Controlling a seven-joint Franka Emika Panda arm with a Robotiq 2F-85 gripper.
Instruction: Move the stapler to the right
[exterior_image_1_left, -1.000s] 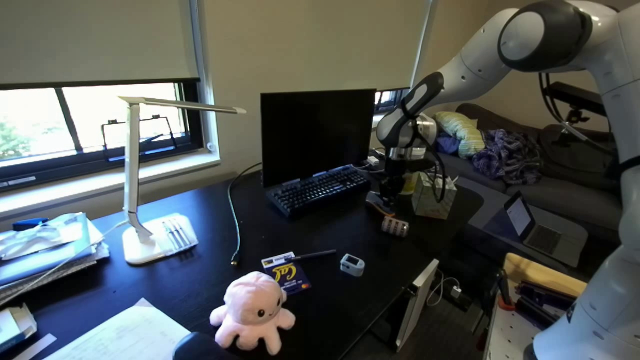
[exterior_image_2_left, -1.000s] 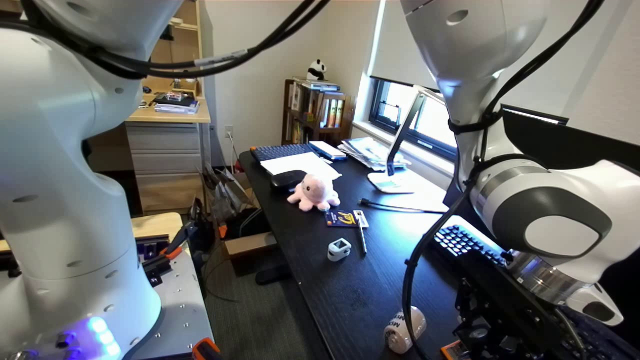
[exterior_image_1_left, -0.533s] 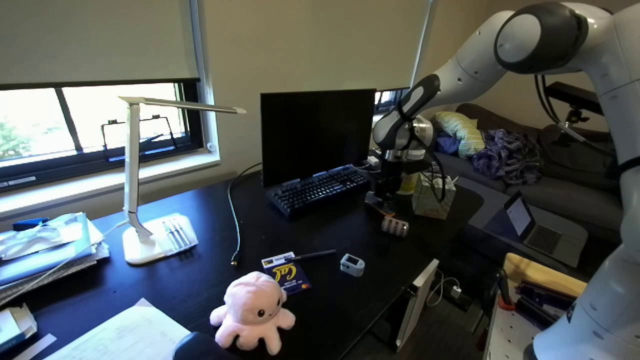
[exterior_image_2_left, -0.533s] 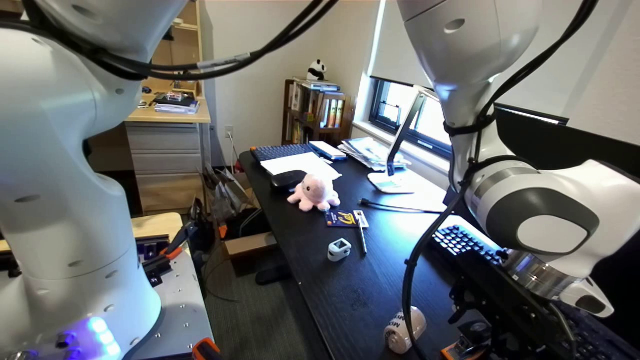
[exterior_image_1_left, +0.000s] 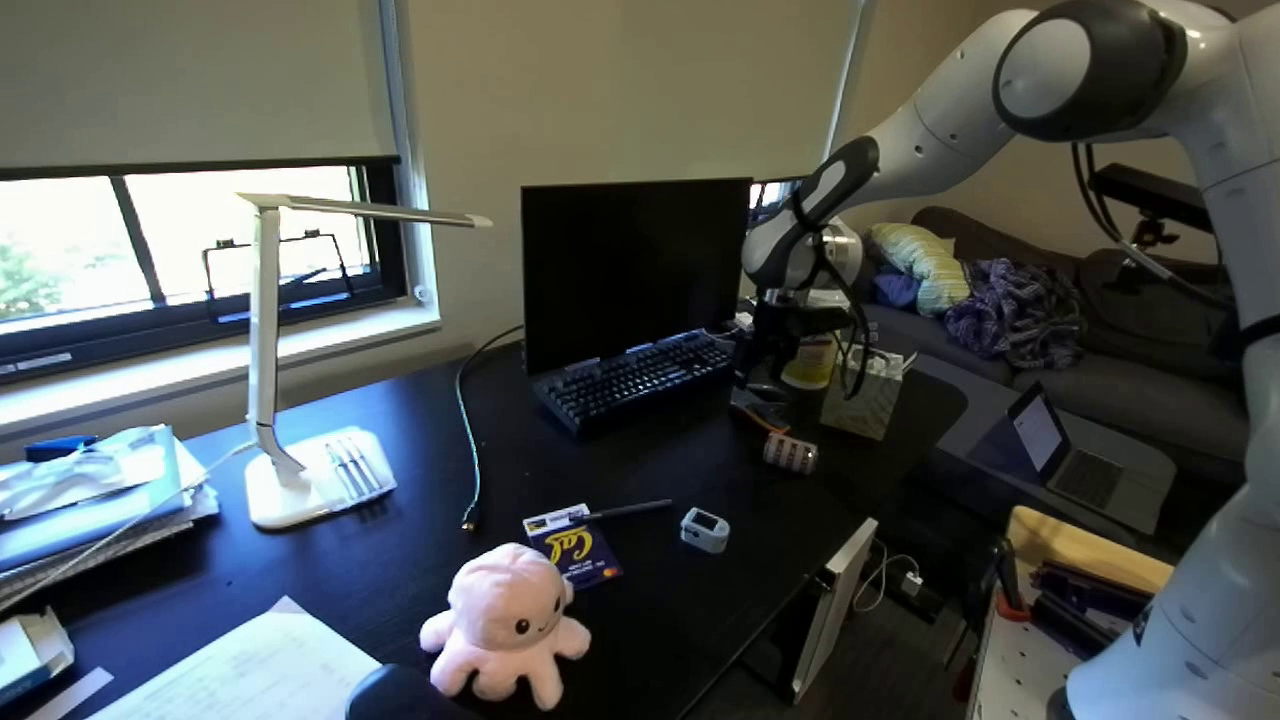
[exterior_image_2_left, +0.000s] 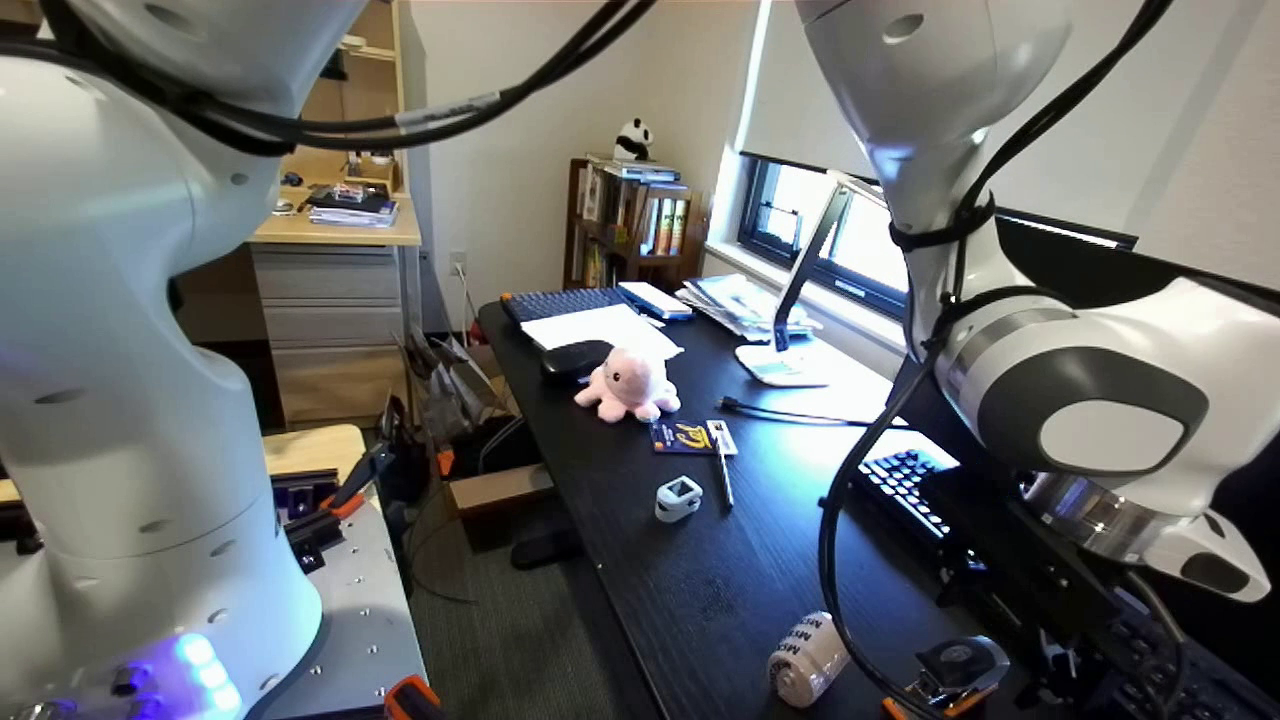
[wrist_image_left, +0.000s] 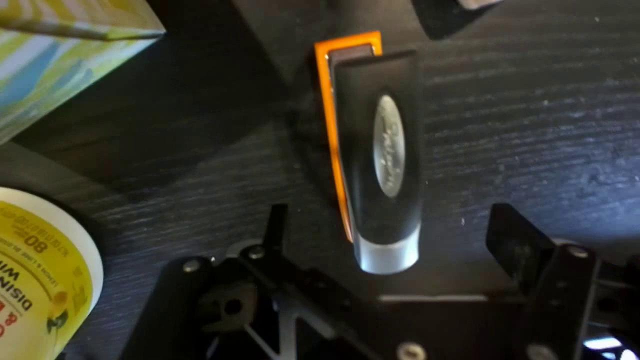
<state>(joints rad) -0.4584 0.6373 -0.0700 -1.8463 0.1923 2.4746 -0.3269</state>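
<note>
The stapler (wrist_image_left: 377, 150), black on top with a silver oval and an orange base, lies on the dark desk in the wrist view. My gripper (wrist_image_left: 389, 215) stands open, its fingers wide apart on either side of the stapler's silver end and touching neither side. In an exterior view the stapler (exterior_image_1_left: 760, 408) sits just below the gripper (exterior_image_1_left: 760, 375), right of the keyboard. It also shows in an exterior view as the stapler (exterior_image_2_left: 955, 670), near the bottom edge beside the dark gripper hardware.
A yellow wipes tub (wrist_image_left: 40, 280) and a patterned tissue box (exterior_image_1_left: 865, 400) stand close to the stapler. A wrapped roll (exterior_image_1_left: 790, 453) lies in front of it. The keyboard (exterior_image_1_left: 640, 375) and monitor (exterior_image_1_left: 635, 275) are on its far side. An arm cable (exterior_image_2_left: 830, 540) hangs near the roll.
My gripper has opened and risen off the stapler, which stays on the desk and is now more exposed. The tissue box has shifted slightly.
</note>
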